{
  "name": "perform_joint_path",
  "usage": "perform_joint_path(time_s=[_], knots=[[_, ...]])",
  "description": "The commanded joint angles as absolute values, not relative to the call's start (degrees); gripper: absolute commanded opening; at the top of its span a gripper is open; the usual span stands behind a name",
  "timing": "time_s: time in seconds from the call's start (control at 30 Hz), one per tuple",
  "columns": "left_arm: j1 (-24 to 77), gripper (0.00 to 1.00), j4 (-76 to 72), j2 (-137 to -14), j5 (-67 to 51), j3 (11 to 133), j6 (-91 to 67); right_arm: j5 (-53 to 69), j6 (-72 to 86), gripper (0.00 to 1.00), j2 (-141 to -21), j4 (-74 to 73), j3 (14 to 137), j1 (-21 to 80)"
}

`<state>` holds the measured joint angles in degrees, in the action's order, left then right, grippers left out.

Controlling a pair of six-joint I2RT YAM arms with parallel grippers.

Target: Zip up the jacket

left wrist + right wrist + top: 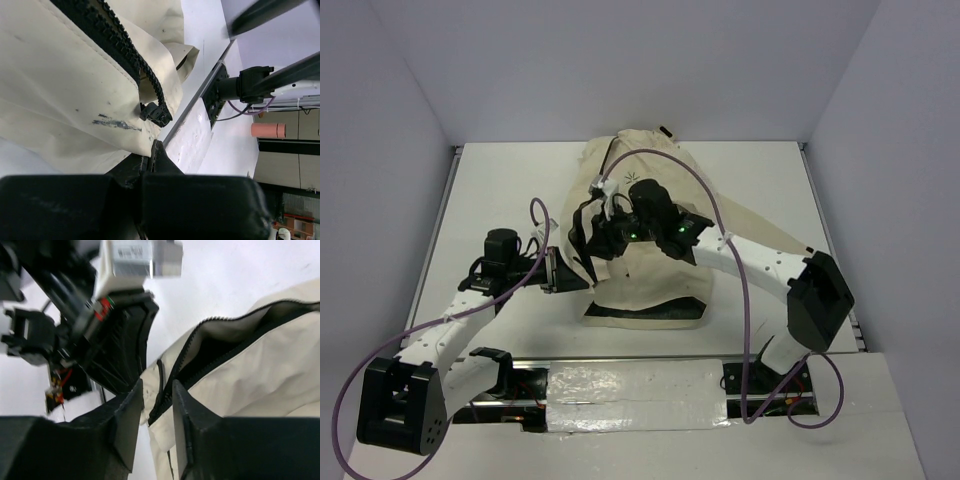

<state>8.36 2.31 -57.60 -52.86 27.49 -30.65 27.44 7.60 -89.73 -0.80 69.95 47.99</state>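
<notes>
The cream jacket (pixel 650 290) lies bunched in the middle of the white table, its dark lining showing along the near hem. My left gripper (pixel 558 270) is shut on the jacket's lower left edge; in the left wrist view the fingers (pixel 154 150) pinch the cream fabric (pixel 60 90) just below the dark zipper slider (pixel 155 114). My right gripper (pixel 610 238) hovers over the front opening. In the right wrist view it (pixel 157 385) is open, its jaws a narrow gap apart, straddling the dark zipper (pixel 170 382) at the low end of the jacket's (pixel 260 375) parted front.
The left arm's wrist (pixel 120 325) is close beside the right fingers. Purple cables (pixel 720 210) loop over the jacket. The raised table rim (pixel 440 230) runs along the left, and an orange cylinder (pixel 267 130) stands beyond the table.
</notes>
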Motion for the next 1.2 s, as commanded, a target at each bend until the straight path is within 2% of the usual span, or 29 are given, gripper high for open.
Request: perform_joint_path(time_s=[0.0,0.1,0.67,0.73,0.77,0.93,1.17], knots=[[8.09,0.00,0.44,-56.78,-54.41,29.53,-31.20,27.60,1.41,0.39,-92.72,-6.76,73.91,50.09],[8.09,0.00,1.05,-56.60,-54.23,29.71,-30.67,27.86,2.02,0.42,-94.39,-6.16,74.88,50.71],[8.09,0.00,0.79,-55.64,-53.09,28.83,-31.64,25.58,3.25,0.42,-99.31,-6.68,77.08,52.82],[8.09,0.00,0.53,-55.55,-53.09,28.74,-31.99,25.49,3.60,0.32,-99.75,-6.68,77.17,53.09],[8.09,0.00,0.44,-55.55,-53.17,28.83,-31.99,25.49,3.86,0.23,-99.84,-6.33,76.99,53.17],[8.09,0.00,1.84,-55.46,-53.26,29.18,-30.67,24.87,4.92,0.00,-100.02,-5.36,76.73,53.17],[8.09,0.00,2.72,-55.02,-53.53,29.09,-30.24,24.43,7.47,0.00,-99.05,-1.59,74.71,51.95]])
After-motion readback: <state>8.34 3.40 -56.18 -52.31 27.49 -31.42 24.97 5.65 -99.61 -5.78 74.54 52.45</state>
